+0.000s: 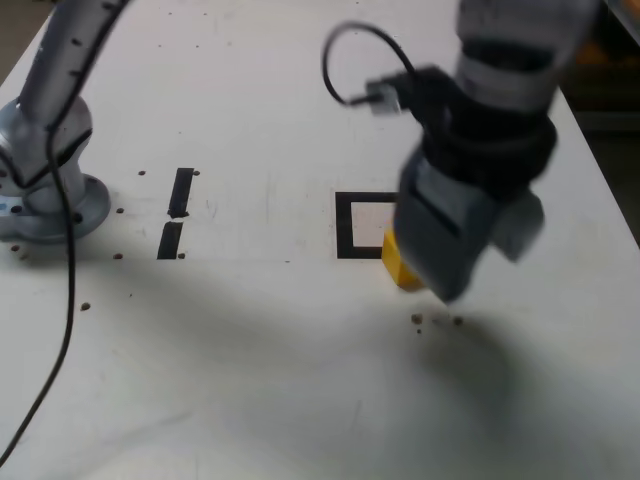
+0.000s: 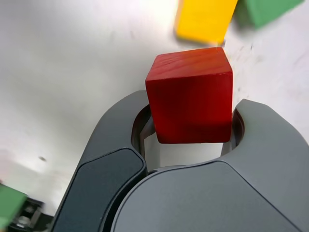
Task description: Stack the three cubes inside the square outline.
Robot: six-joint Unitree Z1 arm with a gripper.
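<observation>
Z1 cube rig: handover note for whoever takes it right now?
Gripper: shut on the red cube, carried clear of the table.
Yellow cube: on the table beside the square outline, at the outline's corner on the exterior view's right; the arm hides most of it, so I cannot tell whether it overlaps the tape.
Green cube: only an edge shows in the wrist view, next to the yellow one; hidden in the exterior view.
Done: red cube picked up. What shows of the outline's white centre is bare.
Left: place red inside the outline, then stack the other two on it.
</observation>
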